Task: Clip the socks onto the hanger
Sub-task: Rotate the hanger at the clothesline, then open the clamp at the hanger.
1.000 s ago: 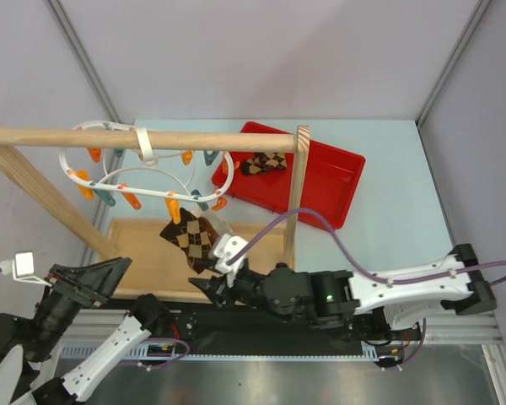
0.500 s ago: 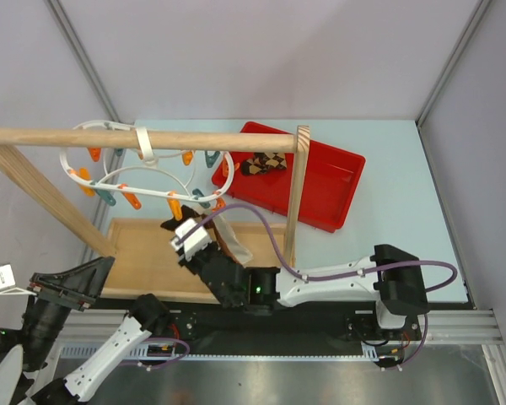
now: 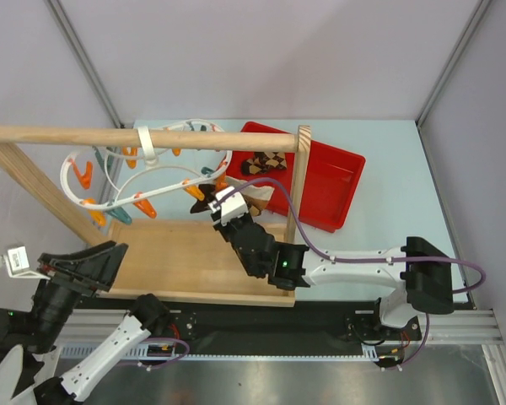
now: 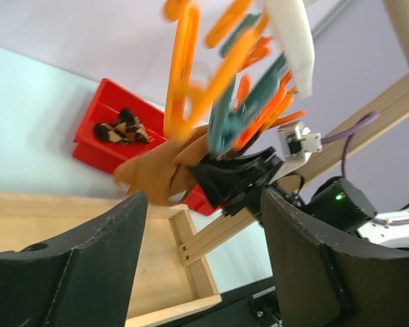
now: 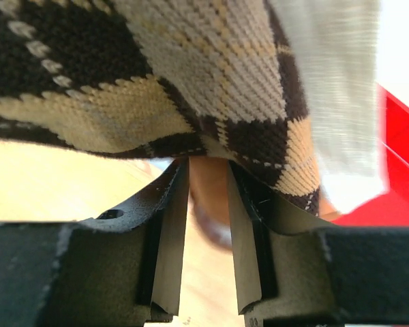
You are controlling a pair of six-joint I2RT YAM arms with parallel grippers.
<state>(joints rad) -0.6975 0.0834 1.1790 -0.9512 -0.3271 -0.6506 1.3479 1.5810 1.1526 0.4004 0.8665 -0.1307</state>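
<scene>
The white wavy hanger point(image 3: 67, 172) with orange and teal pegs hangs by its loop from the wooden rod. My right gripper point(image 3: 212, 202) is raised to the hanger's right side and is shut on an argyle sock point(image 3: 204, 194), right against the pegs. In the right wrist view the sock point(image 5: 191, 82) drapes over the nearly closed fingers point(image 5: 169, 225). The left wrist view shows that sock's tan side point(image 4: 157, 174) hanging under the pegs point(image 4: 191, 68). A second sock point(image 3: 264, 162) lies in the red tray. My left gripper point(image 3: 110, 257) is open and empty at the near left.
The wooden rod point(image 3: 84, 137) spans the frame's slanted left legs and the upright right post point(image 3: 297, 194). The frame's flat wooden base point(image 3: 177, 261) lies below. The red tray point(image 3: 325, 181) sits behind the post at the right, also in the left wrist view point(image 4: 85, 139).
My right arm has carried the sock from the near edge down and back to the hanger's right side. The hanger has swung and turned on the rod. The left arm has shifted slightly.
</scene>
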